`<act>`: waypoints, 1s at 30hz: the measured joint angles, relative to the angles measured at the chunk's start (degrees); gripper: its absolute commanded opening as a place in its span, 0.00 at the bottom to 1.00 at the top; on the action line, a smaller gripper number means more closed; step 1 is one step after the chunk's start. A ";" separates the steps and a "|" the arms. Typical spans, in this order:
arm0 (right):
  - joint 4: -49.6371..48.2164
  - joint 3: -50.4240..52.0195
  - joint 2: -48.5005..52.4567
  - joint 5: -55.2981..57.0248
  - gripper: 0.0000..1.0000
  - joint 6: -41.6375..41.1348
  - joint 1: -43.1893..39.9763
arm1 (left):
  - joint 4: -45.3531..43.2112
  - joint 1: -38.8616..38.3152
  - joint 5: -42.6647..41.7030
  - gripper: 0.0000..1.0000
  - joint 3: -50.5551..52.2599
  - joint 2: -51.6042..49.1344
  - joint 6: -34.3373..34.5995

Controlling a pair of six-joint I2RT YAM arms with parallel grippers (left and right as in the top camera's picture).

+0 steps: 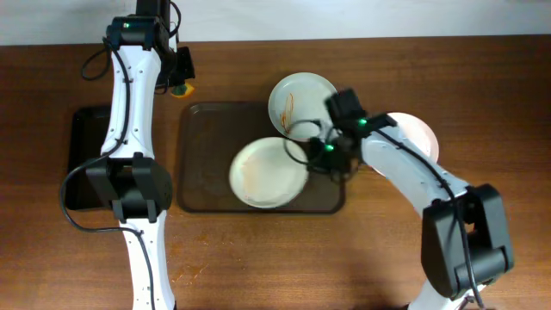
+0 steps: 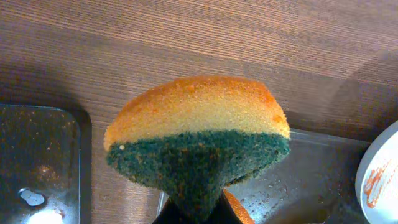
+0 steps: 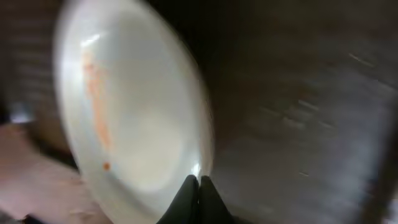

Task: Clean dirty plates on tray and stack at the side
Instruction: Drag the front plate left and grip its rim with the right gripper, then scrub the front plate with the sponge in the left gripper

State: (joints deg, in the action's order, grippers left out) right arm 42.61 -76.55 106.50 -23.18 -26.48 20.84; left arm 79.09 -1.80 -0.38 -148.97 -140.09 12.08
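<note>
1. Plate point(image 1: 263, 176), round, white, sauce-streaked, is held over the brown see-through tray point(image 1: 198, 164), right gripper point(image 3: 199, 183) pinched on its rim.
2. Left gripper point(image 2: 189, 216) squeezes the orange-green sponge point(image 2: 199, 130), far left.
3. Set the plate down in the tray, then rub the streak point(image 3: 93, 106).

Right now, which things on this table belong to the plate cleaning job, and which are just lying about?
Part of the job:
centre plate, streaked, held over the tray
far plate, streaked, over the tray's far rim
right plate, beside the tray
brown tray
sponge, orange and green

Just lying about:
black tray, left of the brown one
</note>
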 measured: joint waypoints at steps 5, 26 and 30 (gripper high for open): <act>-13.25 -2.14 4.59 10.97 0.19 -11.19 12.90 | 0.44 0.00 0.00 0.00 0.00 0.00 0.00; -0.52 -15.41 18.34 11.08 0.04 -18.60 11.04 | 0.87 0.00 0.00 0.00 0.00 0.00 -0.02; -5.53 -15.34 19.63 10.84 0.10 -19.23 11.41 | 2.80 0.00 -0.02 0.01 0.00 0.00 -0.02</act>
State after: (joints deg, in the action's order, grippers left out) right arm 37.08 -91.90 126.13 -12.34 -45.71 32.25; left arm 81.89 -1.80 -0.40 -148.97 -140.09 12.05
